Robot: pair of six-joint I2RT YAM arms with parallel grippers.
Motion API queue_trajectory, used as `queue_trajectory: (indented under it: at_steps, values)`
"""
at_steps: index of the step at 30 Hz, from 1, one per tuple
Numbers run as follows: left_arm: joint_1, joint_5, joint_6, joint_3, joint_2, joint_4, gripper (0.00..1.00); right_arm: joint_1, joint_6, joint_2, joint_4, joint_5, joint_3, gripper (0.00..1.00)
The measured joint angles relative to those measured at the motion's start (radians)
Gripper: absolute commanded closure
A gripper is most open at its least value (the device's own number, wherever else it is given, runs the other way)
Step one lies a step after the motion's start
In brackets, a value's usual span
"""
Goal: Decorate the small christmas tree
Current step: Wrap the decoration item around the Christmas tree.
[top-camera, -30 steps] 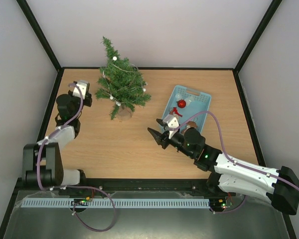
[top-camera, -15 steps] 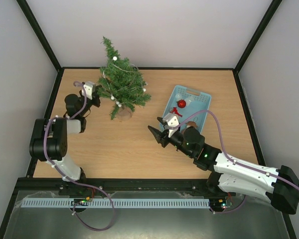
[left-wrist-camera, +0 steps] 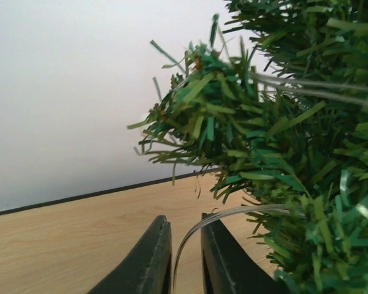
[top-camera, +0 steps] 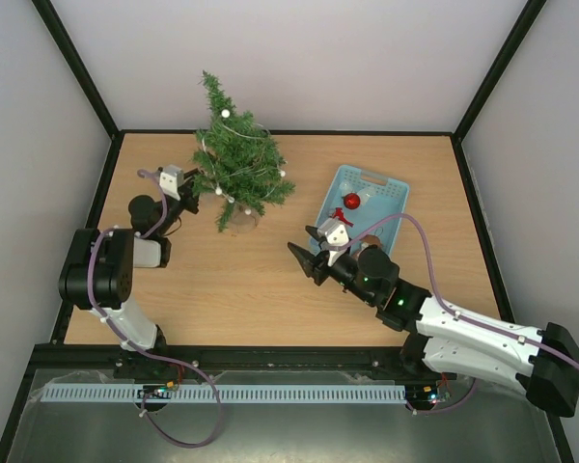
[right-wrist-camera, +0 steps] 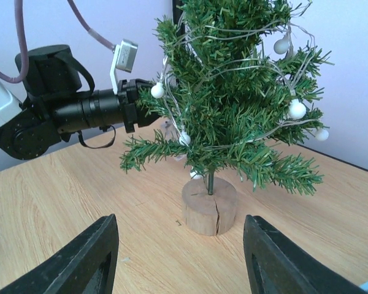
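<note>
While the right gripper (top-camera: 302, 247) hangs open, the left gripper (top-camera: 191, 196), jaws seemingly barely parted round a wire (left-wrist-camera: 233, 212), sits at the small christmas tree's (top-camera: 236, 169) nine o'clock.

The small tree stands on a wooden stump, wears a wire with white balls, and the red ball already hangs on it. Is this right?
No. The top view shows the red ball lying in the light blue basket, not on the small christmas tree. The rest is right.
</note>
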Motion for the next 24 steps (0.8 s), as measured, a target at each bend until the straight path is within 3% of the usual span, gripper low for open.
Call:
queue_trajectory:
  at_steps: [3,5,16,24]
  values:
    - [0.000,-0.023,-0.016,-0.018,-0.002,0.005,0.57,0.000,0.001,-0.013,-0.001,0.000,0.000,0.46]
    - [0.000,-0.049,-0.017,-0.022,-0.014,-0.018,0.50,0.000,0.005,-0.021,-0.001,0.000,0.000,0.46]
    - [0.027,-0.222,0.011,-0.023,-0.250,-0.334,0.48,0.000,0.035,-0.068,-0.002,0.000,-0.005,0.46]
    - [0.042,-0.252,0.037,-0.023,-0.387,-0.558,0.49,0.000,0.061,-0.079,-0.005,-0.005,-0.021,0.46]
